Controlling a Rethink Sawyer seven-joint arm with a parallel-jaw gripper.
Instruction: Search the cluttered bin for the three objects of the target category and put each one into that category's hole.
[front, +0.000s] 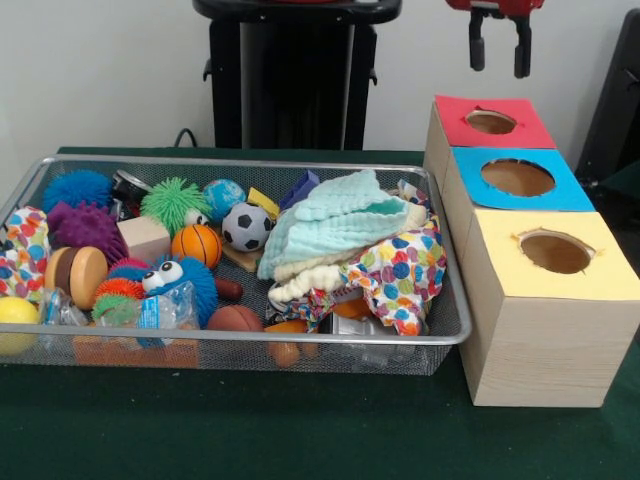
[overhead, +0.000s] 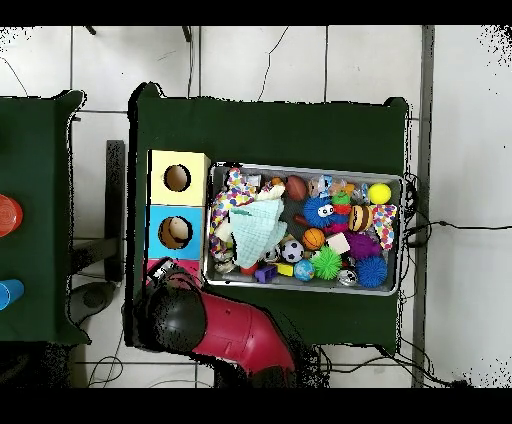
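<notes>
My gripper (front: 499, 48) hangs open and empty high above the red box (front: 450, 120), right over its round hole. In the overhead view the arm's red and black head (overhead: 180, 312) covers that box and hides the gripper. The wire mesh bin (front: 250, 161) holds a soccer ball (front: 246, 226), a basketball (front: 197, 243), a blue ball (front: 223, 196), a yellow ball (front: 15, 320) and a brown football (front: 234, 319). Spiky rubber balls, green (front: 172, 203), blue (front: 76, 187) and purple (front: 88, 226), lie at the bin's left. A mint cloth (front: 335, 225) and a dotted cloth (front: 405, 270) cover its right half.
Beside the bin stand a blue box (front: 470, 180) and a yellow box (front: 500, 265), each with a round hole on top, in a row with the red one. Wooden blocks (front: 145, 238) and discs (front: 80, 274) lie among the toys. Green cloth (overhead: 280, 125) covers the table.
</notes>
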